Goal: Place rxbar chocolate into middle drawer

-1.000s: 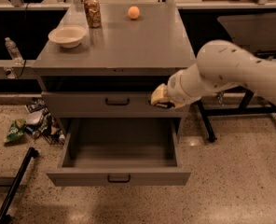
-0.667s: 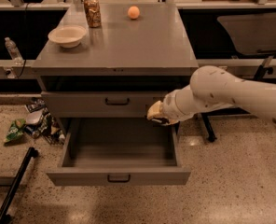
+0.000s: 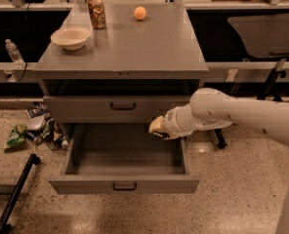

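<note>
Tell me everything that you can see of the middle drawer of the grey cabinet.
The middle drawer is wide, shallow and grey, and it looks like metal. A small dark handle sits centred on its front. It is pulled out, level, below the closed drawer, and its plain grey floor is in view. The gripper hangs over its rear right corner. Whether it touches the drawer cannot be told.

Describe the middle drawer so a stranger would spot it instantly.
Find the grey cabinet with a bowl on top. The middle drawer is the lower of its two handled fronts, beneath the gripper. Unlike the closed drawer above, it is pulled out and open.
</note>
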Available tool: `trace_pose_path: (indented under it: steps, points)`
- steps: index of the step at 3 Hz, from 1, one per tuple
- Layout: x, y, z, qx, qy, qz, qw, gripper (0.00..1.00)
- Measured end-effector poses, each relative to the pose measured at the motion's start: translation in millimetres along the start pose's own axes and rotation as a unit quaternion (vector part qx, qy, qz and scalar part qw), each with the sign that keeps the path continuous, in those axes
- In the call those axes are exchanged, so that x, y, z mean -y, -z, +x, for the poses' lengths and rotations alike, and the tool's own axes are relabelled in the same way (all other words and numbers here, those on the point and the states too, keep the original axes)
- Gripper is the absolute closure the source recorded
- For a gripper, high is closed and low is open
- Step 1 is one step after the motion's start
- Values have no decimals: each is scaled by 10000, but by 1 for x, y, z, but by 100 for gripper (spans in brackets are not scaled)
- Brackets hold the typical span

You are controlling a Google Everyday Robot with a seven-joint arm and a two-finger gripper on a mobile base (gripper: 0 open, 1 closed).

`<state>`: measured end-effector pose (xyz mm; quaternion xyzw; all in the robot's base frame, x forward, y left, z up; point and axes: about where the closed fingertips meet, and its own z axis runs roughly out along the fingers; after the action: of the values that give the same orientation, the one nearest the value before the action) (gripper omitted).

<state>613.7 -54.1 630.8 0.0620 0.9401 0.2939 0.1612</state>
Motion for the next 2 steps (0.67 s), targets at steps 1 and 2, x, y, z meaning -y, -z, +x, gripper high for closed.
trace_pose_path:
  steps: [1,2]
  points:
    - [15,-47,8,6,-415,-301,9987,100]
    - [22,-103,20,-169,-715,-817,9939,100]
